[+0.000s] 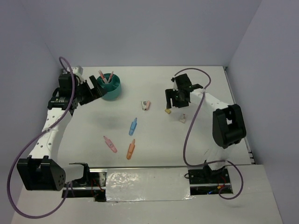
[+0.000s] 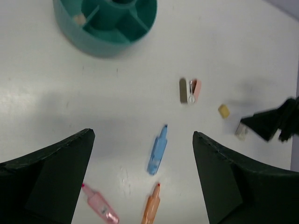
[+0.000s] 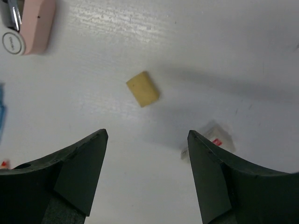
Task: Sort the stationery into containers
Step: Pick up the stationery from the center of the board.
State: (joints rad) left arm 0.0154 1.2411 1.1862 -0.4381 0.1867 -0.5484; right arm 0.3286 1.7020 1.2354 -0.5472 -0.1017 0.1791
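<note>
Your left jaws stand released and empty, just beside the round teal plastic organiser (image 1: 114, 94) on the far tabletop (image 1: 201, 140). Your right jaws hover released over a small tan block (image 3: 143, 88), probably an eraser.

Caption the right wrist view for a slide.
Right hand, open, above a tan eraser on the table, a white eraser nearby.

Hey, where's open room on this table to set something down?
Bare: the far strip between teal organiser and right claw, behind the pink clip; the near patch right of the orange marker. Crowded: centre, blue marker to tan eraser.
</note>
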